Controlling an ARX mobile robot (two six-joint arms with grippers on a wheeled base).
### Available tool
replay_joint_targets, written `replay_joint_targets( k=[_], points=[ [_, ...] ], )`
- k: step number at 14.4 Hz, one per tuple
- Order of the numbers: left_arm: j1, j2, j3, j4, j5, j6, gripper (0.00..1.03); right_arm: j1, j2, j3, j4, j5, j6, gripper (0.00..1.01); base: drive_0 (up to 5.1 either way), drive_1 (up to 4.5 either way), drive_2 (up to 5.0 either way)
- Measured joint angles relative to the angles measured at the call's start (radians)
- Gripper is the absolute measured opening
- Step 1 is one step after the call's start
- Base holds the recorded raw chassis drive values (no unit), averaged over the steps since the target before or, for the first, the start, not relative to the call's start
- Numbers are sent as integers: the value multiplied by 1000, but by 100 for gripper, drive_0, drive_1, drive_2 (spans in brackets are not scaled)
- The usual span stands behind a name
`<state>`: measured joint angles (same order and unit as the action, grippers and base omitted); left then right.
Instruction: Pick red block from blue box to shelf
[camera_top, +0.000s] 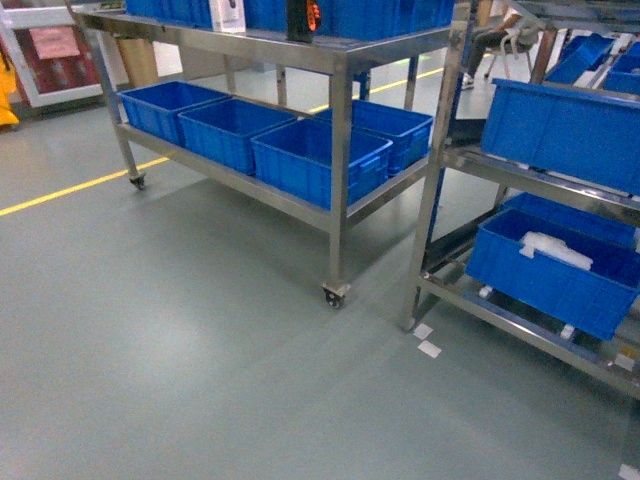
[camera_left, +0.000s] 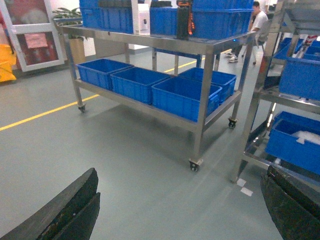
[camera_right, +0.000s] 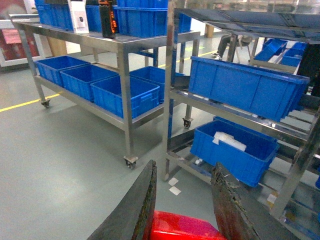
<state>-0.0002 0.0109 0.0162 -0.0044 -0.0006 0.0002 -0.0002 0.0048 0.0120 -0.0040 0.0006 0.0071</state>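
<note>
The shelf (camera_right: 240, 125), a steel rack with dark blue crates (camera_right: 245, 85) on its tiers, fills the right wrist view from 12 to 4 o'clock. A wheeled steel table (camera_top: 335, 55) stands at 10 o'clock beside it. The right claw (camera_right: 182, 210) is clamped on the red block (camera_right: 182, 227) at 6 o'clock. The left claw (camera_left: 180, 210) stands wide apart, holding nothing.
</note>
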Motion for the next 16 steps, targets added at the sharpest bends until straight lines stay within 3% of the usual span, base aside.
replay_joint_targets(
  k=[16],
  points=[
    [0,0,0,0,0,0,98,0,0,0,0,0,0,28,-153,-153,-153]
  ],
)
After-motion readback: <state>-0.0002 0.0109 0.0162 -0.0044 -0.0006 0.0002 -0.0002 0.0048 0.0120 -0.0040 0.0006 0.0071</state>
